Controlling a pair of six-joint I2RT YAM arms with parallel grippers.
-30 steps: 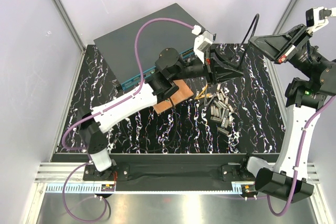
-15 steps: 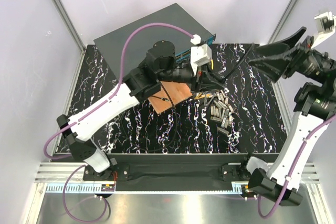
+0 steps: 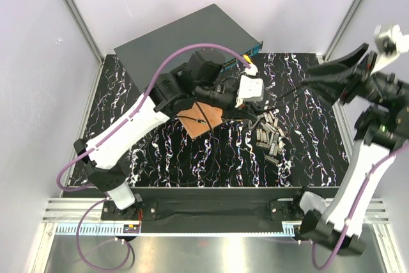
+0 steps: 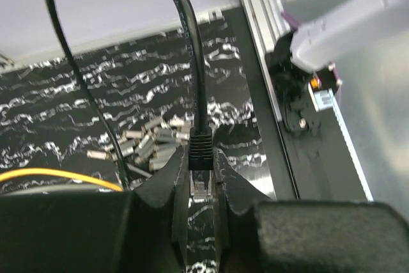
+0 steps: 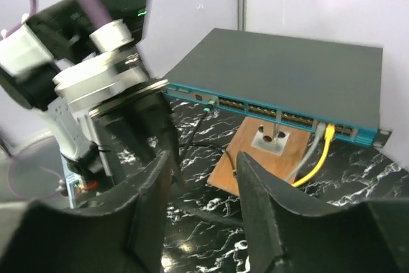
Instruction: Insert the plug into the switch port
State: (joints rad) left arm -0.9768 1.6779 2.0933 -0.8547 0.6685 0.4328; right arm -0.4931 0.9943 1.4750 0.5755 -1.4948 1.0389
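Observation:
The switch lies at the back, dark grey on top; its teal front edge with the row of ports faces the right wrist view. My left gripper is shut on the plug, a black-booted clear connector held between the fingertips, with its black cable rising away. From above, the left gripper hangs in front of the switch, turned away from the ports. My right gripper is raised at the right and open, its fingers empty.
A wooden board with a metal bracket lies before the switch. Yellow and grey cables sit in ports at the right end, and a green-tipped black one further left. Several loose connectors are piled mid-table.
The left arm has drawn its gripper and the plug back and turned it toward the near edge. The right gripper has gone from shut to open.

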